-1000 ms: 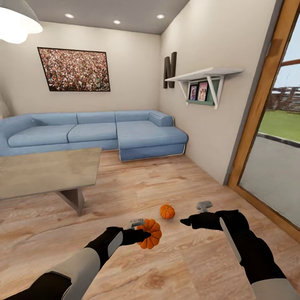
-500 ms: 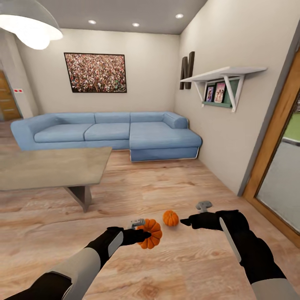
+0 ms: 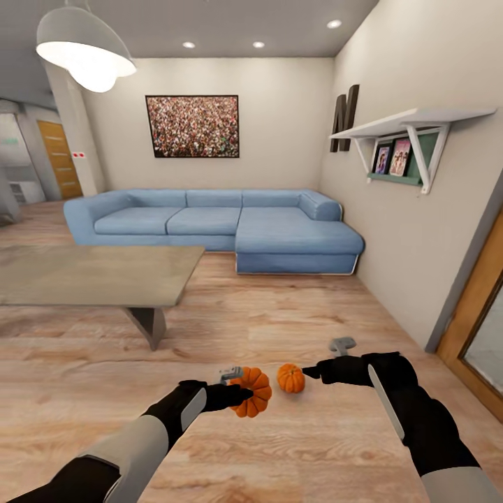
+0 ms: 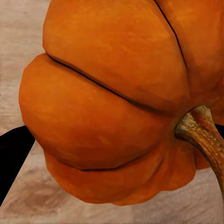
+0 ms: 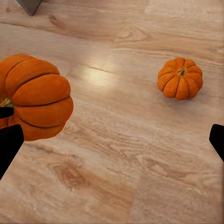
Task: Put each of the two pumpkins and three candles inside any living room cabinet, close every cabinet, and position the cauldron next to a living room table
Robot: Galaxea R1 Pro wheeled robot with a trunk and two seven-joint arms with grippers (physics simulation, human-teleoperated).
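One orange pumpkin [image 3: 253, 391] hangs above the floor with my left gripper [image 3: 241, 395] shut on it; up close in the left wrist view, this pumpkin [image 4: 107, 107] shows its ribs and brown stem. The other pumpkin [image 3: 291, 378] sits on the wood floor just left of my right gripper [image 3: 308, 372]. In the right wrist view the right gripper [image 5: 112, 142] is open with its fingertips [image 5: 8, 145] far apart; the floor pumpkin [image 5: 180, 78] lies ahead of it and the held pumpkin [image 5: 35, 102] is off to one side. The low table [image 3: 91, 276] stands at the left. Candles, cabinet and cauldron are out of view.
A blue corner sofa [image 3: 223, 227] runs along the far wall under a framed picture [image 3: 192, 126]. On the right wall hangs a white shelf [image 3: 412, 122], and a wooden door frame [image 3: 482, 307] stands beyond it. A pendant lamp [image 3: 84, 49] hangs upper left.
The whole view has swung left, so sofa, table and shelf have shifted right in the picture. Both arms keep their pose. The floor pumpkin now appears closer to my right gripper.
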